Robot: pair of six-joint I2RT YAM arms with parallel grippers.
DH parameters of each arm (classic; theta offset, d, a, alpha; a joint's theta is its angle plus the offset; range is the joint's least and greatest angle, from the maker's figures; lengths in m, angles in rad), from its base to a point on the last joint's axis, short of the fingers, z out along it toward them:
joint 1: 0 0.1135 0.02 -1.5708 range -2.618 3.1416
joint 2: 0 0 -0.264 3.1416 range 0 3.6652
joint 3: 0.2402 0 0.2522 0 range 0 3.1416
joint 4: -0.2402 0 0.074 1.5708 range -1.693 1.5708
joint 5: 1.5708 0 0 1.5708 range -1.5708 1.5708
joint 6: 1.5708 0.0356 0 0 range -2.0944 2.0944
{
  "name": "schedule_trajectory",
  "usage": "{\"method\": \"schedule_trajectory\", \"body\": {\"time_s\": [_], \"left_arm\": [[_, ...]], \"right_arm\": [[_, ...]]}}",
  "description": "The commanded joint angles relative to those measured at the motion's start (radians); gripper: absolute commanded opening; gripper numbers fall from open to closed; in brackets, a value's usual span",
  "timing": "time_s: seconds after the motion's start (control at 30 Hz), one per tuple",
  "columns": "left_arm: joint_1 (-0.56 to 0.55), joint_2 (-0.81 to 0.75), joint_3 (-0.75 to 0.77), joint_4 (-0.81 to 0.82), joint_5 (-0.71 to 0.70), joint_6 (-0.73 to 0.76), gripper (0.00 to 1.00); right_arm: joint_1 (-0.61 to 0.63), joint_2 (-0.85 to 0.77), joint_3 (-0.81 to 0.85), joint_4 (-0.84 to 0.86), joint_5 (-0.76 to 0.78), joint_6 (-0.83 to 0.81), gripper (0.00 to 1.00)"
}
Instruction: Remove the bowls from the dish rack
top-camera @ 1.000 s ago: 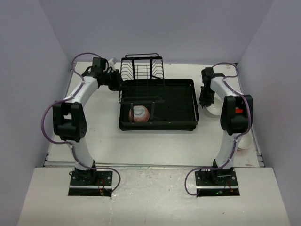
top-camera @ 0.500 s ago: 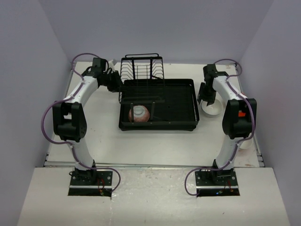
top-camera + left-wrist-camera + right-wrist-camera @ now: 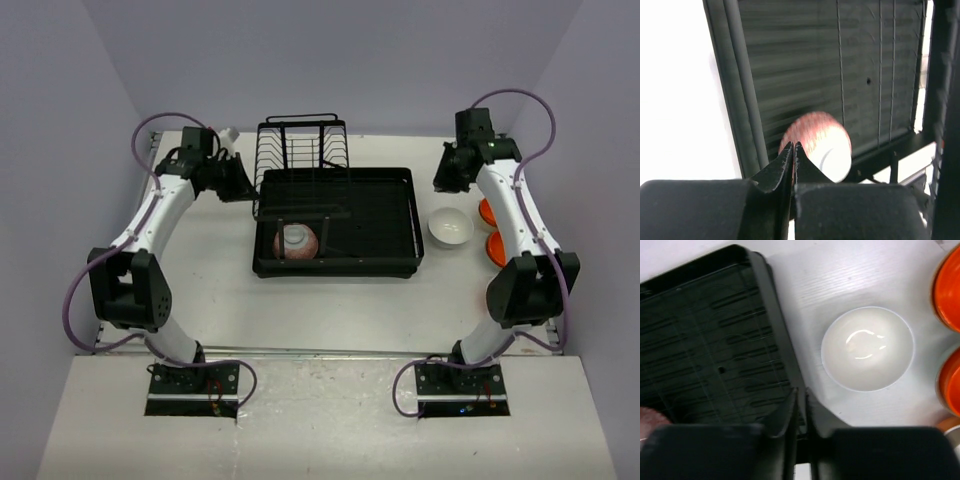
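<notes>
**One patterned bowl in the rack, nearest the left arm**

The dish rack (image 3: pixel 385 215) sits mid-table (image 3: pixel 330 300) toward the far edge, with its upright wire section at the far-left end. Only one bowl shows inside it: the pink-and-white patterned bowl (image 3: pixel 296 241), in the rack's near-left corner, tipped so its pale foot shows. Which way its mouth opens I cannot tell.

The left gripper (image 3: pixel 240 185) hangs just outside the rack's far-left corner, jaws pressed fully together and holding nothing. In its wrist view the bowl lies straight beyond the fingertips, just inside the rack's left wall. From this gripper, then, the bowl lies toward the table's near edge, along the rack's short side. The left arm is bent, its elbow out near the table's left edge and its forearm reaching in toward the rack.

The right gripper (image 3: pixel 447 178) is off the rack's far-right corner, fingers drawn almost together on nothing. Below it the white bowl (image 3: pixel 451 227) stands upright on the table just right of the rack. Two orange bowls (image 3: pixel 487 210) lie nearer the right edge, partly behind the arm.

The rack's whole width separates the right gripper from the patterned bowl, so the left arm looks the likelier one to fetch it. Its jaws would first have to open.
</notes>
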Motion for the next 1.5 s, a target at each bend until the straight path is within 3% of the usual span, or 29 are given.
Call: {"method": "schedule_trajectory", "body": {"time_s": [0.0, 0.2, 0.43, 0.77, 1.2, 1.47], "left_arm": [[0.006, -0.09, -0.094, -0.023, 0.051, 0.016, 0.0], [-0.026, -0.185, -0.224, -0.009, 0.051, 0.007, 0.0], [-0.104, -0.213, -0.277, 0.016, 0.042, -0.024, 0.0], [-0.17, -0.203, -0.327, 0.023, -0.035, -0.091, 0.0], [-0.179, -0.069, -0.372, 0.166, 0.025, -0.13, 0.0], [-0.184, 0.033, -0.287, 0.198, 0.071, -0.117, 0.0]], "right_arm": [[0.024, -0.055, 0.044, -0.001, -0.15, 0.032, 0.03], [0.099, -0.009, 0.082, -0.003, -0.277, 0.061, 0.0], [0.186, 0.026, 0.071, 0.063, -0.429, 0.109, 0.0], [0.223, 0.086, 0.08, 0.077, -0.491, 0.124, 0.0], [0.254, 0.086, -0.004, 0.123, -0.537, 0.127, 0.0], [0.271, 0.136, -0.004, 0.12, -0.606, 0.119, 0.0]]}}
